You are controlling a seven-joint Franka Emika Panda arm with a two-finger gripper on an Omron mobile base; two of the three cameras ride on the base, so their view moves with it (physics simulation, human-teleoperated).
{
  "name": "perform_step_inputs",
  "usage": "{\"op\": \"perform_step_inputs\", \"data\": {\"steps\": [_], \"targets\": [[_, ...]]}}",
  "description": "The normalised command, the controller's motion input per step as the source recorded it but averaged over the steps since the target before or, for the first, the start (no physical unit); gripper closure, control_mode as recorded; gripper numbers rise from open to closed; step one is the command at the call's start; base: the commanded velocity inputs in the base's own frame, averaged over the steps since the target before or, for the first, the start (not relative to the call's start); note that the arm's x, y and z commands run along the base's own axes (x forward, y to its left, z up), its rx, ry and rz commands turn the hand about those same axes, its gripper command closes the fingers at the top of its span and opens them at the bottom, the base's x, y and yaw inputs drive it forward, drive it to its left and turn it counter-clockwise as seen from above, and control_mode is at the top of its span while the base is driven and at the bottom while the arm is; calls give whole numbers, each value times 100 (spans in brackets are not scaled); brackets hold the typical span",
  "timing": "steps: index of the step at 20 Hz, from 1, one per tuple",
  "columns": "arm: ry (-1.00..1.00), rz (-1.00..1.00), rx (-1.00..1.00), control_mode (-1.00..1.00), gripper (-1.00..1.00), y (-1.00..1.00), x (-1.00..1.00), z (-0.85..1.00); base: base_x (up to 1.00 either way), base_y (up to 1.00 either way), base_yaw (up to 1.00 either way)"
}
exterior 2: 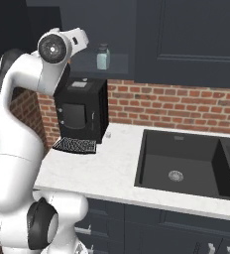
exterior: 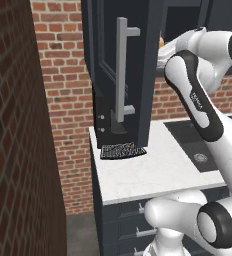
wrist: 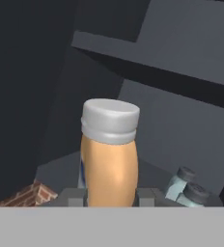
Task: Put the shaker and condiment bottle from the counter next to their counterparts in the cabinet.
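Observation:
In the hand view my gripper (wrist: 110,197) is shut on the condiment bottle (wrist: 109,164), an orange-amber bottle with a whitish cap, held upright inside the cabinet. Low to its right, two pale grey-blue shaker jars with dark caps (wrist: 187,185) stand close together on the shelf. From the right base view one shaker (exterior 2: 103,57) shows on the open cabinet shelf, just right of my wrist. The cabinet door (exterior: 105,55) is swung open, its silver bar handle (exterior: 122,70) facing the left base view. A sliver of orange (exterior: 161,40) peeks past the door's edge.
A black coffee machine (exterior 2: 82,111) with a grated drip tray (exterior 2: 75,145) stands on the white counter (exterior 2: 107,166) under the cabinet. A dark sink (exterior 2: 181,163) is set into the counter to the right. A brick wall (exterior: 18,125) closes off the left side.

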Motion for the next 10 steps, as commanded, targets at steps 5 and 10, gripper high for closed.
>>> {"op": "perform_step_inputs", "data": {"steps": [5,10], "targets": [[0,0,8,-100,100,19,0,-12,0,0,0],[-1,0,12,-100,100,19,0,-34,0,0,0]]}}
